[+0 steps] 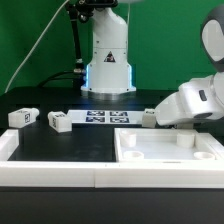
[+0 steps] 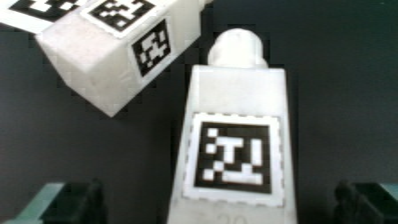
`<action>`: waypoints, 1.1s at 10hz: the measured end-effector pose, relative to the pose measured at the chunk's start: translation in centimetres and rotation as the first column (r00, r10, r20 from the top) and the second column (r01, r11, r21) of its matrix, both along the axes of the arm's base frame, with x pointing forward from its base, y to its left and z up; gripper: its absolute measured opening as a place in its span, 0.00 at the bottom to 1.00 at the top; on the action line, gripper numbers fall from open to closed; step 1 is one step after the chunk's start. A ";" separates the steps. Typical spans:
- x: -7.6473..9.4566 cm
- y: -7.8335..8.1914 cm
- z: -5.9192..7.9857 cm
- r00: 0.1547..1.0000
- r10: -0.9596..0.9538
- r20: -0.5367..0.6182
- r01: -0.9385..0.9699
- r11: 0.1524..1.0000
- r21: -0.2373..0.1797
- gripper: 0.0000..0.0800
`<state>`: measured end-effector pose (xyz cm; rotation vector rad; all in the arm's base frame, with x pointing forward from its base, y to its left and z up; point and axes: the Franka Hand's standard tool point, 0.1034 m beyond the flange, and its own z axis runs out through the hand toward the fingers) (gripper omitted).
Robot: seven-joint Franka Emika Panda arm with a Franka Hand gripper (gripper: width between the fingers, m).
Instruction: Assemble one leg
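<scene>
In the wrist view a white leg (image 2: 235, 130) with a square marker tag lies lengthwise between my fingers. My gripper (image 2: 217, 203) is open around it, with a dark gap between the leg and each finger (image 2: 63, 200). A second leg (image 2: 116, 55) lies tilted just beyond it, close beside the first. In the exterior view my gripper (image 1: 158, 117) is low at the table on the right, its fingertips hidden behind the wrist, by a leg (image 1: 148, 116). Two more legs (image 1: 22, 117) (image 1: 60, 121) lie on the exterior view's left.
The large white square panel with a raised rim (image 1: 165, 150) lies in front of the gripper. The marker board (image 1: 105, 117) lies in the middle, before the robot base (image 1: 108, 65). A white wall (image 1: 50, 172) runs along the front edge.
</scene>
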<state>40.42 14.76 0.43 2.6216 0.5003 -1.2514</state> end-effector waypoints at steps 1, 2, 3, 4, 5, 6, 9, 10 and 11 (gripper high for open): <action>0.0 0.1 -0.1 1.000 0.002 0.006 -0.002 1.000 0.003 0.65; 0.0 0.2 -0.1 1.000 0.004 0.007 -0.004 1.000 0.004 0.48; 0.0 0.2 -0.1 1.000 0.004 0.007 -0.004 1.000 0.004 0.48; 0.0 0.2 -0.1 1.000 0.004 0.007 -0.004 1.000 0.004 0.36; 0.0 0.2 -0.1 1.000 0.004 0.007 -0.004 1.000 0.004 0.36; 0.0 0.2 -0.1 1.000 0.004 0.007 -0.004 1.000 0.004 0.36; 0.7 0.0 1.6 1.000 0.016 0.009 -0.016 1.000 0.021 0.36; 1.6 -0.2 4.1 0.999 0.019 0.026 -0.020 0.999 0.031 0.36; 2.2 -0.2 6.0 0.999 0.009 0.037 -0.011 0.999 0.047 0.36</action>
